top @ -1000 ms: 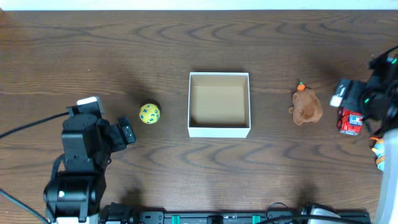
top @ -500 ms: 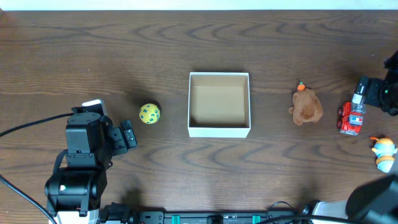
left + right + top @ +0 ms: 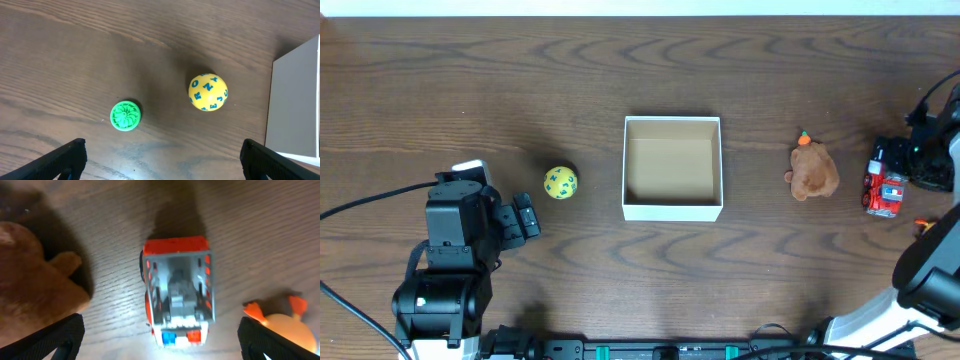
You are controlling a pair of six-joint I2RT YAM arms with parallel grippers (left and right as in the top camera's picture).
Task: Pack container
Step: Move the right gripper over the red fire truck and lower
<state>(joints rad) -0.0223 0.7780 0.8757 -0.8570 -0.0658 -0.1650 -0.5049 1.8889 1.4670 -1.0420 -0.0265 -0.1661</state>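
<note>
White-walled container (image 3: 672,211), tan inside, sits at centre of table (image 3: 770,60), bare wood on all four sides. Yellow ball (image 3: 560,183) to its L, brown plush (image 3: 813,172) to its R, both well apart from it. My left claw (image 3: 162,165) is spread wide by ball and green disc (image 3: 125,115); right claw (image 3: 160,349) spread over red truck (image 3: 177,292), gripping nothing. Orange toy (image 3: 282,327) cut off at frame edge.

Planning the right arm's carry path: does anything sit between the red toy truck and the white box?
Yes. The brown plush toy lies between the toy truck and the container, about on the straight line between them. Nothing else visible stands on that line.
</note>
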